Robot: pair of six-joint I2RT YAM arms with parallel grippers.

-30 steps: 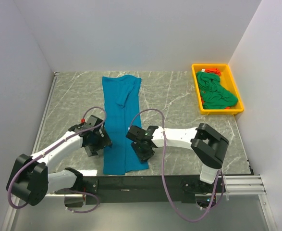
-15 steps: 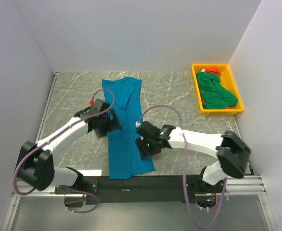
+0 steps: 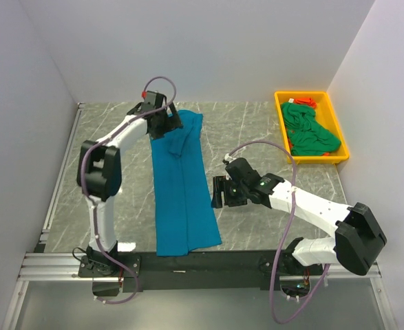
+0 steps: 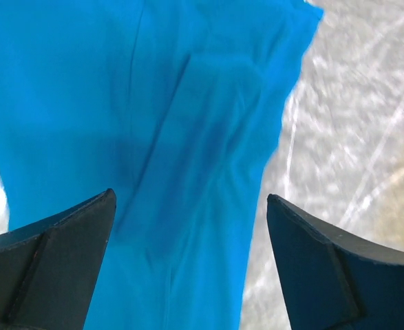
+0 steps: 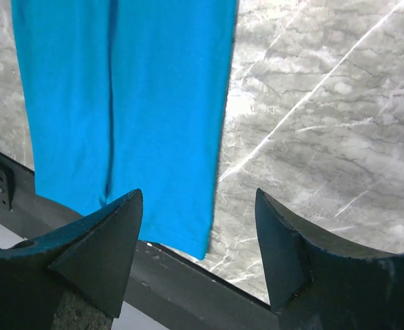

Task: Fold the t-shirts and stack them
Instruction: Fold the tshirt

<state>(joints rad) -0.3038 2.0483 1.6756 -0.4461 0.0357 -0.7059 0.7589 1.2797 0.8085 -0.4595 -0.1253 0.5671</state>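
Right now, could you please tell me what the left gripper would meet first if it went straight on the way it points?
Most likely the teal-blue t-shirt, lying straight ahead between the left gripper's open fingers; how far off is unclear.

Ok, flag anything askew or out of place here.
The teal-blue t-shirt lies as a long strip, slanted, its near end overhanging the table edge. The green t-shirt sits crumpled in the yellow bin.
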